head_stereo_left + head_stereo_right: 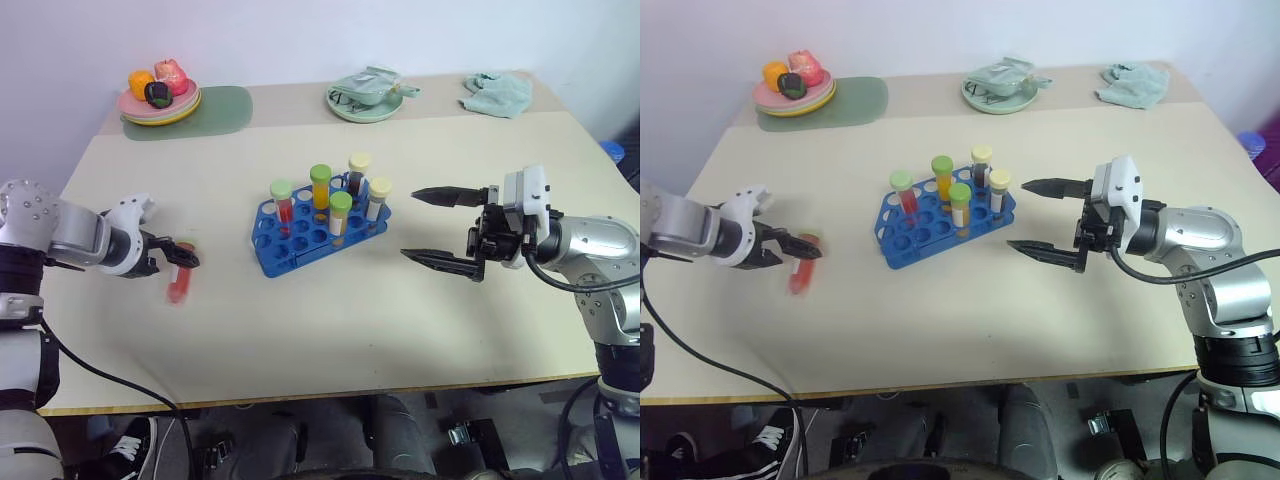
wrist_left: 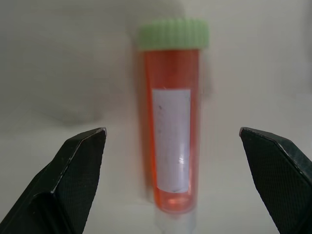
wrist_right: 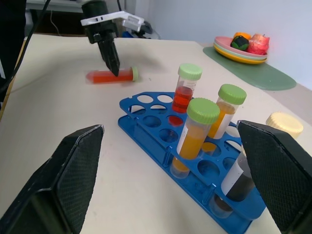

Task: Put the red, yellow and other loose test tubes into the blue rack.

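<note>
Both claws stand with their fingers spread wide and nothing between them: the right claw [image 1: 438, 227] hangs level above the cream counter [image 1: 330, 330], pointing toward the blue rack [image 1: 300, 240] from just off its right end, while the left claw [image 1: 180, 256] tilts down over the counter's left part, well apart from the rack. That counter is the largest thing, running from the near edge to a far strip along the wall. On the far strip lie a dark green mat [image 1: 222, 110] carrying a stack of plates [image 1: 160, 108] with toy fruit, a pale green dish [image 1: 365, 97] holding a crumpled item, and a light green cloth [image 1: 497, 93] near the right corner. Next in size, the rack sits near the middle of the counter, set at a slant, with five tubes standing upright in its holes: a red tube with green cap [image 1: 283, 208], two yellow-orange tubes with green caps [image 1: 320, 190], and two dark tubes with pale yellow caps [image 1: 357, 174]. Smallest is the loose test tube [image 2: 171, 136], red-orange liquid, green cap, white label, lying on its side on the counter right under the left claw's tips; in the left wrist view it lies between the two black fingers [image 2: 73, 175] without either one touching it.
</note>
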